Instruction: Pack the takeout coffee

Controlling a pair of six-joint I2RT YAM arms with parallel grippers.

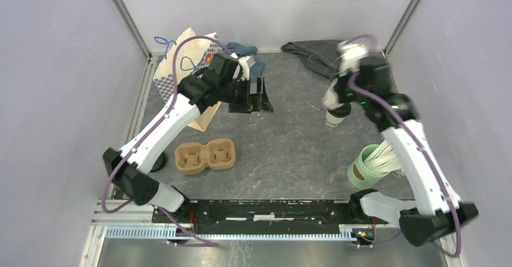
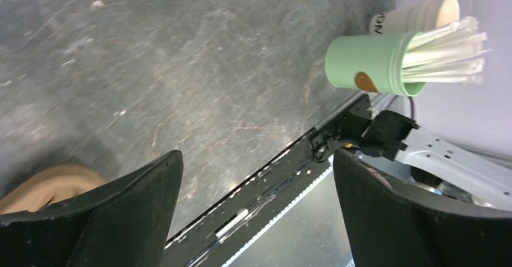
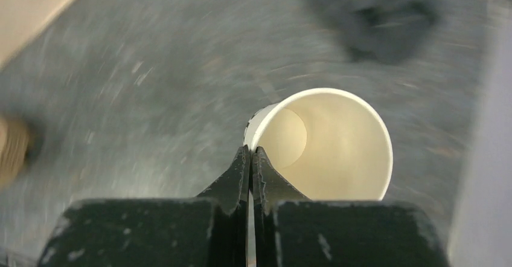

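The takeout coffee cup [image 3: 338,152] – a small white paper cup, its mouth open and its pale inside showing – is held by its rim. The near-left edge of that rim is pinched between the two fingers of the right gripper [image 3: 250,152], whose jaws are pressed together on the thin paper wall, one finger inside the cup and one outside. The cup hangs just past the fingertips. The wrist view is blurred.

From above, the cup [image 1: 333,120] is seen directly under the right gripper [image 1: 339,107], over the right rear part of the table [image 1: 290,146]. Its base is clear of the surface.

A dark cloth [image 1: 314,52] lies near it at the back. The mint-green cup [image 1: 362,170] of white sticks [image 2: 447,52] is found nearer the arm bases, with a second white cup [image 2: 404,19], tan inside, just to the right of it.

Well apart on the left, a brown two-slot carrier [image 1: 205,157] is set on the table and a paper bag [image 1: 175,67] is seen in the far corner. The left gripper [image 1: 253,95] is held beside the bag – its jaws spread wide, with nothing between them [image 2: 256,164].
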